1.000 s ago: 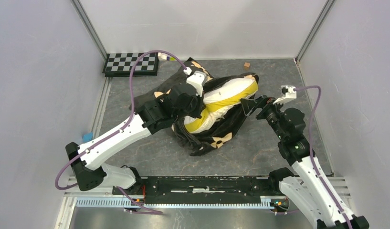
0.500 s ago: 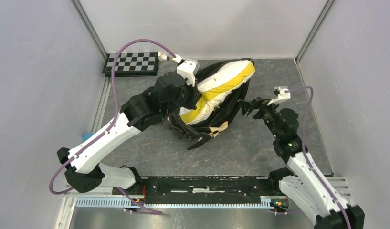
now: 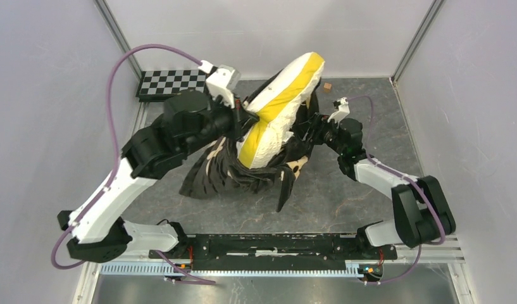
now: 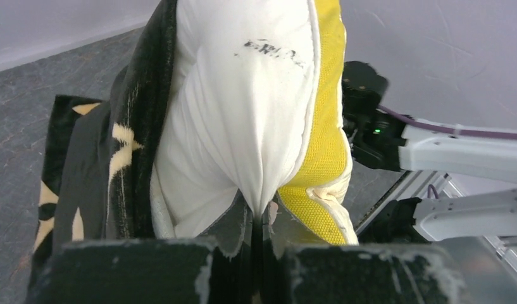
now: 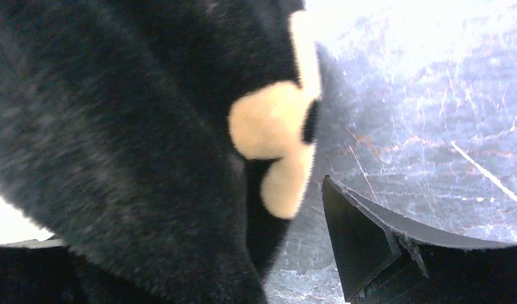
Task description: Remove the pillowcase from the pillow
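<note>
The cream-white pillow (image 3: 282, 95) with its yellow band is lifted and stands tilted over the back middle of the table. My left gripper (image 3: 244, 113) is shut on a pinch of its white fabric (image 4: 266, 215). The black plush pillowcase (image 3: 225, 170) with tan motifs hangs bunched around the pillow's lower end and trails on the floor. It also shows in the left wrist view (image 4: 97, 164). My right gripper (image 3: 314, 126) is open at the pillowcase's right side. In the right wrist view the plush (image 5: 148, 126) fills the left and hides one finger. The other finger (image 5: 357, 240) stands apart from the fabric.
A black-and-white checkerboard (image 3: 170, 82) lies at the back left corner. A small brown cube (image 3: 328, 87) sits on the grey floor near the back wall. White walls close in on three sides. The right arm (image 4: 445, 152) reaches in from the front right corner.
My left gripper has risen and moved back and left with the pillow, which now stands steeper. The pillowcase has slid lower. My right gripper has moved left and back up against the pillowcase.
</note>
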### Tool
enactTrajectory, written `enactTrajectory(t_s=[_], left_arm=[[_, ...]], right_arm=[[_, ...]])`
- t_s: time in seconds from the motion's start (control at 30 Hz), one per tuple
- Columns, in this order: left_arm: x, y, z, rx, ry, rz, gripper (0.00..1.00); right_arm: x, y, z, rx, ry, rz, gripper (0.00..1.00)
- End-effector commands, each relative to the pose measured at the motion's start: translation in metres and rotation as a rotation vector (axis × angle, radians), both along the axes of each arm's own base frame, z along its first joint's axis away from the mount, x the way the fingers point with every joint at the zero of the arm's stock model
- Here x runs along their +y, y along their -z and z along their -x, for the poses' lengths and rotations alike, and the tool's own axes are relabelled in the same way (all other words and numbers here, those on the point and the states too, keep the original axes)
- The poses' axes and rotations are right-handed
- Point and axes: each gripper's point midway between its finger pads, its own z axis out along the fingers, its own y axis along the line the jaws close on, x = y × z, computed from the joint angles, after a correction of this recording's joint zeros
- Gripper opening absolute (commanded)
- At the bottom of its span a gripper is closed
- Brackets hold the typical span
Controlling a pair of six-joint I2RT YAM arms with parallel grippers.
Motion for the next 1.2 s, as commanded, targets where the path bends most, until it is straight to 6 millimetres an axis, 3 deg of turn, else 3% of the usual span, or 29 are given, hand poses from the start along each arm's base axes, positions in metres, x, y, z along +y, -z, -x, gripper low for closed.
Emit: enactTrajectory(t_s=[0.0,0.1,0.2,0.3,0.63,1.0,1.17], left_arm=[[0.042,-0.106,0.033,-0.193,0.009,0.295,0.02],[0.054,-0.107,0.032,-0.201,-0.034,0.288,0.02],[0.056,-0.094,0.021,-0.192,-0.086,0.247,0.02],[0.042,-0.072,0.01,-0.156,-0.091,0.205,0.02],[-0.005,-0.013,-0.034,-0.026,-0.065,0.131,0.02],[-0.02,0.028,-0.091,0.089,-0.095,0.138,0.02],[-0.032,0.037,-0.107,0.115,-0.074,0.158,0.02]], right_arm=[[-0.001,0.023,-0.013,0.025,0.04,-0.019,0.83],[0.0,0.044,-0.014,0.072,0.032,0.008,0.85],[-0.004,0.041,-0.013,0.055,0.041,0.04,0.92],[-0.011,0.025,-0.014,0.016,0.049,0.101,0.98],[-0.045,-0.02,-0.001,-0.015,0.142,0.288,0.98],[-0.085,-0.078,0.036,-0.107,0.263,0.378,0.98],[-0.092,-0.087,0.057,-0.139,0.265,0.378,0.98]])
